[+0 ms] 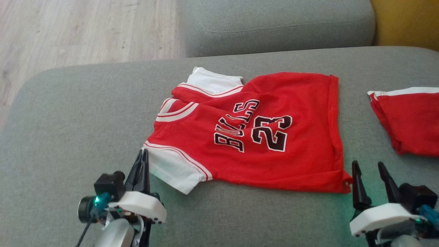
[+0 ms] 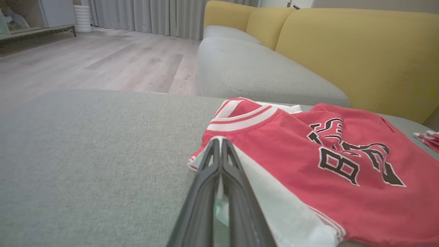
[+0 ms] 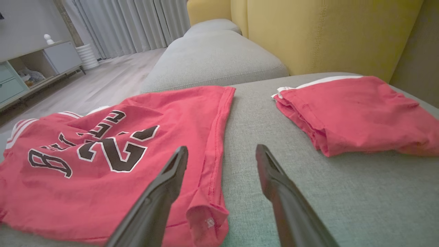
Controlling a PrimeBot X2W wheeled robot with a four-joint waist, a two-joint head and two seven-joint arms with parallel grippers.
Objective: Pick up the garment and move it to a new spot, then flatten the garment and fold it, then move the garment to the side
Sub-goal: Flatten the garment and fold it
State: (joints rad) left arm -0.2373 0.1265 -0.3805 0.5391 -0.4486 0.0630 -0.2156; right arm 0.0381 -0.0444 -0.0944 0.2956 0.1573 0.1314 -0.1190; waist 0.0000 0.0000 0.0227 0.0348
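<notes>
The red jersey (image 1: 253,130) lies spread out, a bit rumpled, on the grey sofa seat (image 1: 68,120), roughly in the middle of it. Its collar points toward the robot's left and its hem toward the right.

The left gripper (image 1: 142,154) is squeezed fully shut, with its tips right on the corner of the near white sleeve. From the head camera it looks like the tips only touch the cloth. The left wrist camera gets you closer: the two fingers (image 2: 240,192) are pressed together and lie over the white sleeve, with the tips at its red-and-white trim, so it has hold of the jersey's edge there.

The right gripper (image 1: 368,164) is spread wide with nothing in it, down by the near hem corner. The head view puts that corner just beside one finger. The right wrist camera shows the curled-up hem corner (image 3: 205,216) sitting low between the two fingers, touching neither as far as I can tell.

The second red garment (image 1: 408,120), folded, shows in the head view at the right edge, apart from the jersey. The right wrist view shows the whole bundle with its white stripe. The wrist cameras also pick up the yellow backrest (image 2: 343,51), grey curtains (image 2: 137,17) and a low cabinet (image 3: 31,72). The head view gets a strip of wood floor (image 1: 85,31).
</notes>
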